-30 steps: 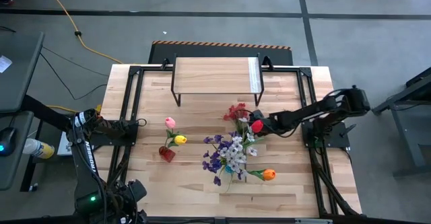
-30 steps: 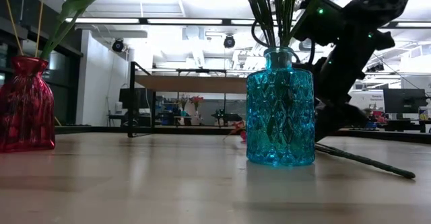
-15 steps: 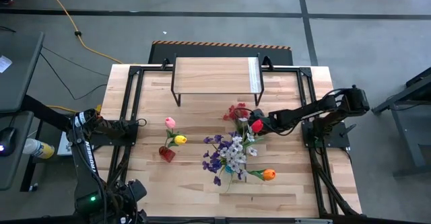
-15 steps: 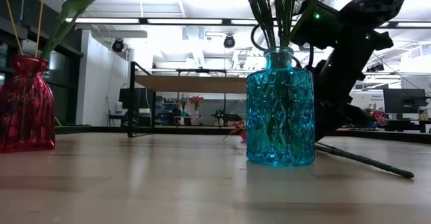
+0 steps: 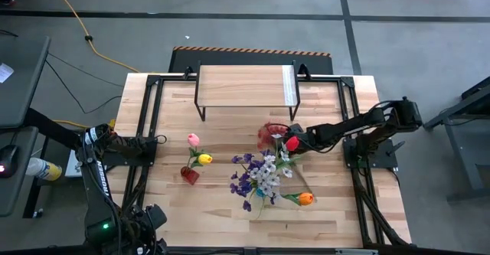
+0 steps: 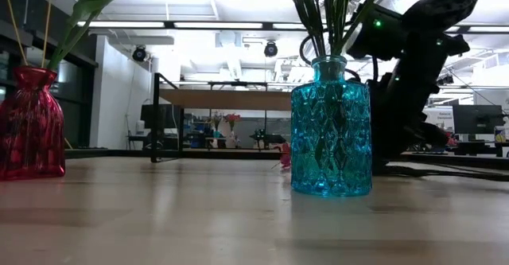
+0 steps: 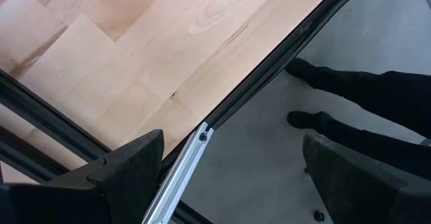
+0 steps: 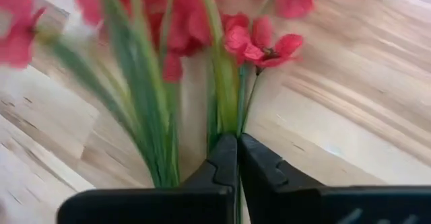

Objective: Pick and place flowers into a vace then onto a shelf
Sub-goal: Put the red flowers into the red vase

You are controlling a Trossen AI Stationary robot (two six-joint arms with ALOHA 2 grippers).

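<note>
While most flowers are already standing in the blue vase, the red cluster is being clamped by the right gripper beside the shelf; shelving is still being awaited.

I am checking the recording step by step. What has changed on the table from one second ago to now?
The right gripper has closed on the stem of the red cluster, which has shifted a little on the table. In the low view, the long stem that lay right of the blue vase has shifted farther back. The left gripper, the red vase and the shelf stayed as they were.
</note>
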